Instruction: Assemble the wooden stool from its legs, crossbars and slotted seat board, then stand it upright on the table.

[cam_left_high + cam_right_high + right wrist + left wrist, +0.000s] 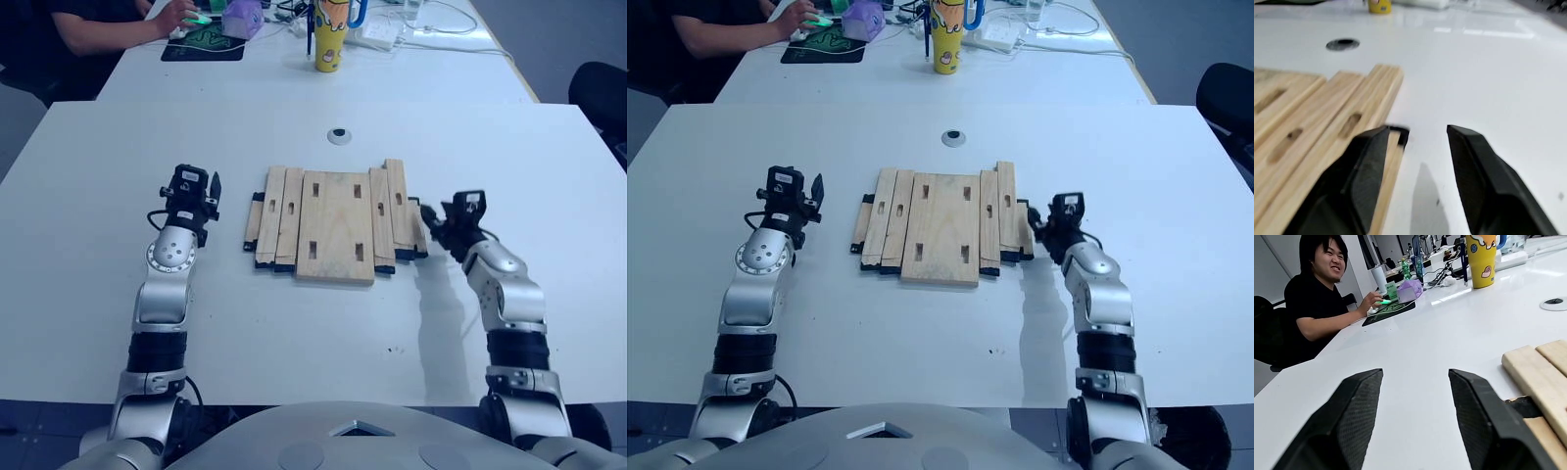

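Observation:
The slotted seat board (pixel 338 225) lies flat at the table's middle, with slotted wooden legs and crossbars (pixel 279 216) lying beside its left edge and more (pixel 394 211) beside its right. My left gripper (pixel 203 192) is open, raised above the table a short way left of the left-hand pieces (pixel 1536 377). My right gripper (pixel 437 217) is open at the right edge of the pile, one finger (pixel 1364 174) over the outermost thin piece (pixel 1387 181), the other over bare table. Nothing is held.
A round cable grommet (pixel 339 135) sits in the white table (pixel 549 176) behind the boards. On the far table stand a yellow cup (pixel 331 35) and cables; a person works there at a dark mat (pixel 203 44).

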Tool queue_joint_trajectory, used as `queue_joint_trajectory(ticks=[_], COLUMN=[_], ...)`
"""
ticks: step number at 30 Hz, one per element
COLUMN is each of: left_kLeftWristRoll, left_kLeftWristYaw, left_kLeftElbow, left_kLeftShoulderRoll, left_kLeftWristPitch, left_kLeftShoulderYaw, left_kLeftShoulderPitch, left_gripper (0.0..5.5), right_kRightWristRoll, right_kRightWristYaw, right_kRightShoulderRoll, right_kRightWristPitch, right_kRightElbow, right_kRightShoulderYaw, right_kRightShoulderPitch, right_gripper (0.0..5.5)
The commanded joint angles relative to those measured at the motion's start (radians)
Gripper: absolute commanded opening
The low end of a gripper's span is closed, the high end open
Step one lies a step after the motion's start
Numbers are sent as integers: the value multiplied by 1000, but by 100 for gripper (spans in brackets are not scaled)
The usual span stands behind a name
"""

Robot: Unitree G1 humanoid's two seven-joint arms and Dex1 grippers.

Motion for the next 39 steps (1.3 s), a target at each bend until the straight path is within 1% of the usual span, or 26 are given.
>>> queue_joint_trajectory(ticks=[1,7,10,12,15,19,26,31,39], left_kLeftWristRoll=[-40,-62,-75,-77,-81,-83,-82,-85,-85], left_kLeftWristYaw=[-16,-21,-27,-25,-25,-25,-25,-29,-33], left_kLeftElbow=[1,25,41,41,42,38,44,44,60], left_kLeftShoulderRoll=[-16,-9,-6,-6,-12,-23,-30,-27,-28], left_kLeftWristPitch=[-13,-26,-33,-34,-36,-35,-41,-38,-41], left_kLeftShoulderYaw=[10,23,29,32,31,21,15,13,7], left_kLeftShoulderPitch=[-12,-8,-2,-2,-4,11,16,15,22], left_gripper=[251,251,251,251,251,251,251,251,251], right_kRightWristRoll=[67,50,-17,-59,-107,-116,-29,48,120], right_kRightWristYaw=[40,107,100,84,77,100,87,68,64], right_kRightShoulderRoll=[-25,-98,-148,-177,-219,-237,-162,-106,-67], right_kRightWristPitch=[141,206,196,186,158,133,154,267,376], right_kRightElbow=[-33,-31,-21,-2,42,96,56,5,-35], right_kRightShoulderYaw=[-24,53,119,142,153,143,55,-7,-41], right_kRightShoulderPitch=[2,6,2,-1,-9,-43,-83,-88,-92], right_gripper=[222,222,222,222,222,222,222,222,222])
